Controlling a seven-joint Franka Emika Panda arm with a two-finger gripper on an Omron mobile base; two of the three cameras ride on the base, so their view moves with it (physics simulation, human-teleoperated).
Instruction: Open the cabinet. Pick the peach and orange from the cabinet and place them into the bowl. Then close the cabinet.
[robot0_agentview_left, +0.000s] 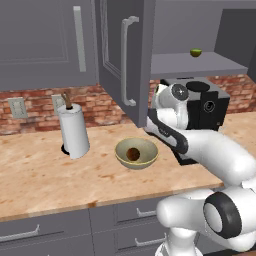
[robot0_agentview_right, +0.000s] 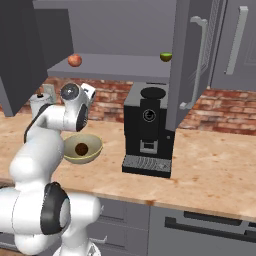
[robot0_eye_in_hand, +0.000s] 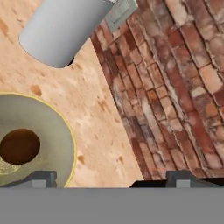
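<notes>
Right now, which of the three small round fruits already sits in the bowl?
The dull brownish-orange orange; it lies inside the olive-tan bowl, while the pink-red peach and green fruit sit on the cabinet shelf.

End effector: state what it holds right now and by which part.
Nothing is held. The end effector is open, its fingertips apart above the counter beside the bowl, where the orange already lies.

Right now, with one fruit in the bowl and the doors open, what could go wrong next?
The peach sits near the shelf's front edge; a clumsy approach might knock it off. The green fruit shares the shelf and could be grabbed by mistake. Reaching up from the bowl, the arm may clip the open cabinet door.
</notes>
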